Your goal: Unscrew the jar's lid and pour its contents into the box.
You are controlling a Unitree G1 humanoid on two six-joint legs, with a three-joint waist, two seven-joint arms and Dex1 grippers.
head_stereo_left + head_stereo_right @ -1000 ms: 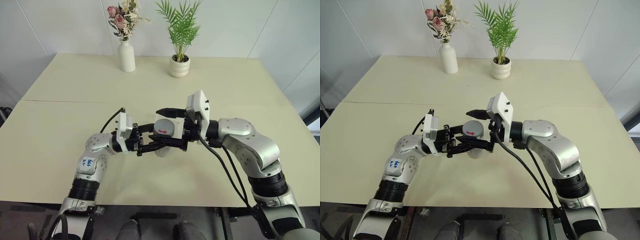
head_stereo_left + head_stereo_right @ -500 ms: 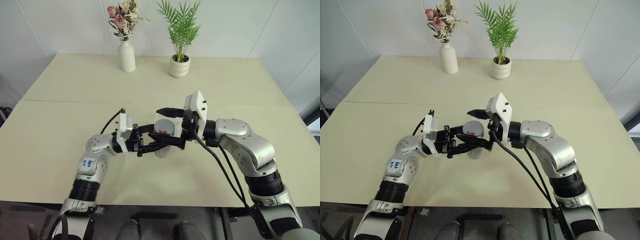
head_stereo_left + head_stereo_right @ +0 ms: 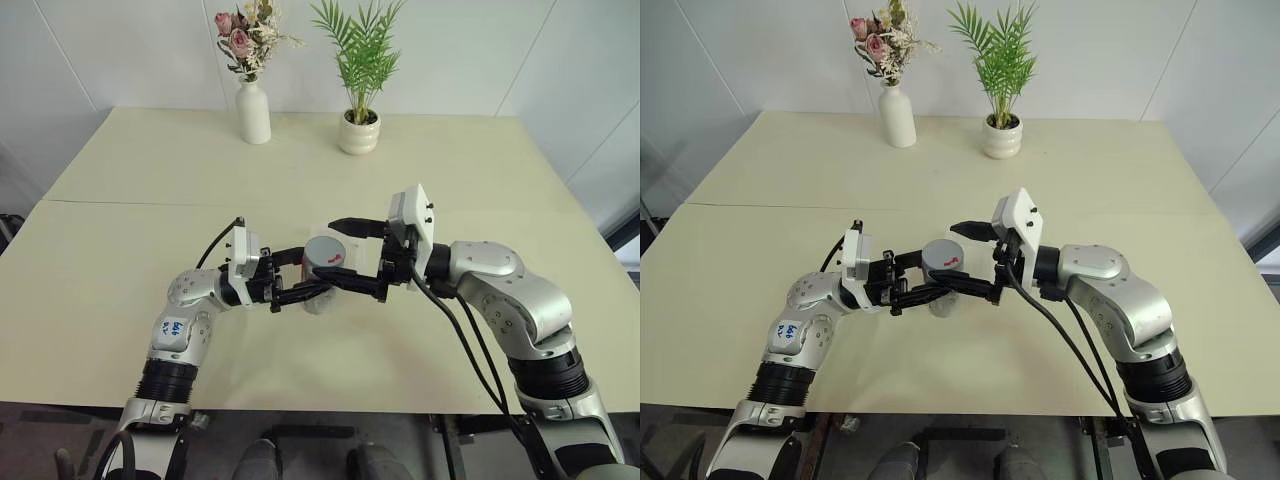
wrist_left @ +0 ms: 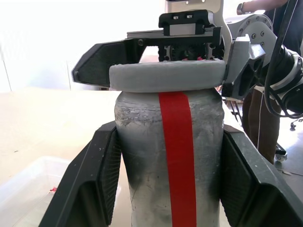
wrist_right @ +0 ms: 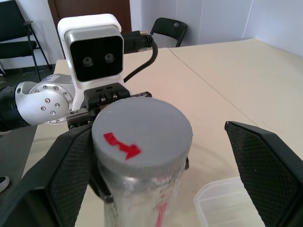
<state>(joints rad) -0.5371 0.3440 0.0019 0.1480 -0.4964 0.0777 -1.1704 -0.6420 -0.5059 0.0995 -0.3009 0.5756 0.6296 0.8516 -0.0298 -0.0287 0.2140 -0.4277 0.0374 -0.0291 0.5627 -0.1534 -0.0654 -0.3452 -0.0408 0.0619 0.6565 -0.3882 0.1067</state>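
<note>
Jar point(image 3: 322, 283) held upright above the table point(image 3: 120, 240), near the middle of its near half, lid point(image 3: 324, 250) on top. Left gripper point(image 3: 312, 272) reaches in from the left and is clamped on the jar body; in the left wrist view both fingers point(image 4: 97, 182) press flat against the jar's sides, with a red stripe running down the label between them. Lid is grey, as wide as the jar, seated level on the mouth, with a small red mark on its top face.

Right gripper point(image 3: 347, 255) comes in from the right at lid height, jaws spread wide. One finger lies on the far side of the lid and one on the near side; in the right wrist view a clear gap shows between the lid and one finger point(image 5: 265, 170), so the lid is not gripped.

Box point(image 5: 227, 203) sits on the table under and just beside the jar, a clear shallow tray; a corner of it is visible in both wrist views. Contents cannot be made out through the jar wall.

Flower vase point(image 3: 253, 112) and potted plant point(image 3: 359, 130) stand at the far edge of the table, well apart from the arms.
</note>
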